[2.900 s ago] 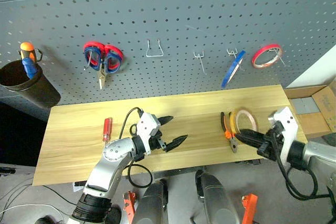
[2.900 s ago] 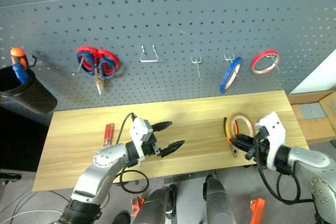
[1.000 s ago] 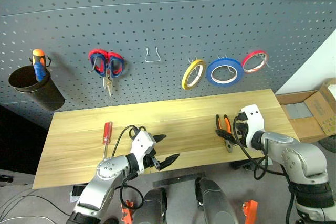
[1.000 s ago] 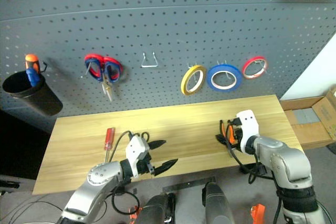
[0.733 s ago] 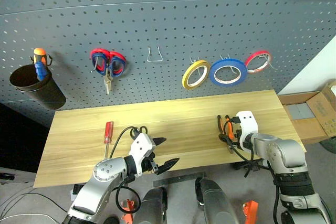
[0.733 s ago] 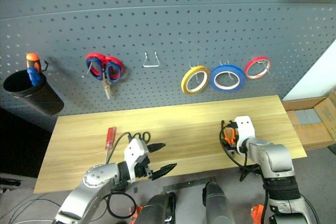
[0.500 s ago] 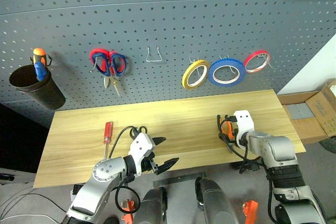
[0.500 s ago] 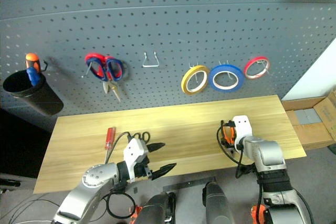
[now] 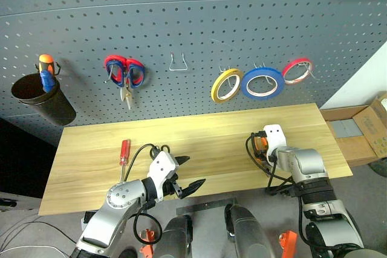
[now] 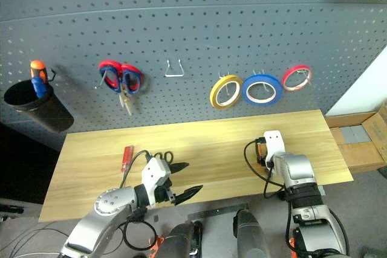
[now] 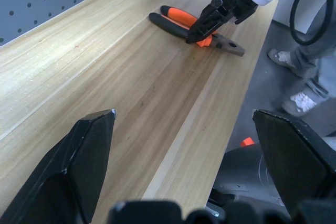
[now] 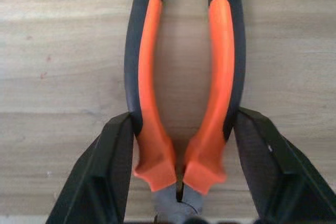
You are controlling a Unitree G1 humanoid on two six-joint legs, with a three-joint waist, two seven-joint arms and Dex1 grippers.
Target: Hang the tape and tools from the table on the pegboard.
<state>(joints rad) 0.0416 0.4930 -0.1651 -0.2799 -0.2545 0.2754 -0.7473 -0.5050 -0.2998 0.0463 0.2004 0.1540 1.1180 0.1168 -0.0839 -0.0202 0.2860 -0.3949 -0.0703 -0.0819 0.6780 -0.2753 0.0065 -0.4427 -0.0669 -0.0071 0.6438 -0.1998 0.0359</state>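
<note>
Three rolls hang on the pegboard (image 9: 199,22) at upper right: the yellow tape (image 9: 225,85), one blue roll (image 9: 262,83), one red roll (image 9: 297,70). On the table (image 9: 205,134) lie one screwdriver (image 9: 123,151) at lower left, one small scissors (image 10: 161,157) beside the spread-fingered left gripper (image 9: 189,174), and one pliers (image 12: 184,77), its handles touching both fingers of the right gripper (image 12: 181,166).

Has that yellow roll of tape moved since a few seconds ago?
Yes. The yellow tape has gone from the table, beside the pliers, up to a pegboard hook.
</note>
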